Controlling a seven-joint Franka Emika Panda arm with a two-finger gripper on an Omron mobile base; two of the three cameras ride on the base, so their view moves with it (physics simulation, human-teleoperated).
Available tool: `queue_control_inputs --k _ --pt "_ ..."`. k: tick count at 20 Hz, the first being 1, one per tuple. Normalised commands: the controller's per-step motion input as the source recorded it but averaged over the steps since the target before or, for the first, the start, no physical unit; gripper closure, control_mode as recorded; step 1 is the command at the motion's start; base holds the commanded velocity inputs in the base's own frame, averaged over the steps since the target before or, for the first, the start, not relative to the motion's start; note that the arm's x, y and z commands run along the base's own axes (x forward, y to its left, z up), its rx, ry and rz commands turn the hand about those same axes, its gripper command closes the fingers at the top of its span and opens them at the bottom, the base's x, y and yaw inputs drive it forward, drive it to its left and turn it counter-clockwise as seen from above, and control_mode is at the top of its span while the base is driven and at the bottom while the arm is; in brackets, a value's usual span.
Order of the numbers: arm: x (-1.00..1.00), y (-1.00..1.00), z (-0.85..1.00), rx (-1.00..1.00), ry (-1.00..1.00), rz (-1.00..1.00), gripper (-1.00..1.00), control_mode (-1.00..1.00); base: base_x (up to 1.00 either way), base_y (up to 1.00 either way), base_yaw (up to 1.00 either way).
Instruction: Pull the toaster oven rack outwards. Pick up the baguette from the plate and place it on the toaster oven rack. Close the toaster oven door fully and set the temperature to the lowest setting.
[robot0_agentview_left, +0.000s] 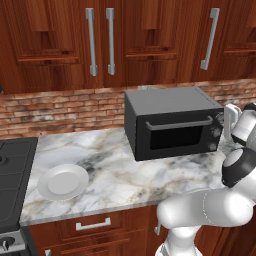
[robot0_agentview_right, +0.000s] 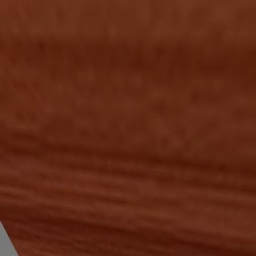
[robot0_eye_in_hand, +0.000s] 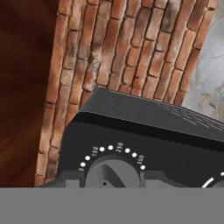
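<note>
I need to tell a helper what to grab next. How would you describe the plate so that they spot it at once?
On the marble counter, look left of the dark toaster oven, near the front edge beside the black stove. The plate is the round white dish there, bare on top.

Marble counter (robot0_agentview_left: 115, 175), brick backsplash (robot0_agentview_left: 65, 112), wooden cabinets (robot0_agentview_left: 145, 35)

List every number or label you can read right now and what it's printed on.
"0", "150", "250", "350": on the toaster oven front, along the dotted arc around the knob in the hand view.
The mark at the lower right edge of that view is cut off and unreadable.
Nothing else carries text.
</note>
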Motion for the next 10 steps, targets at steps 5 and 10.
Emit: queue_control_inputs --k 5,10 --pt "-0.04 0.0 0.0 -0.01 0.0 0.0 1.0 -1.0 0.0 0.0 0.0" --pt "-0.22 0.0 -0.01 -0.15 -0.11 0.0 1.0 -1.0 0.0 0.0 0.0"
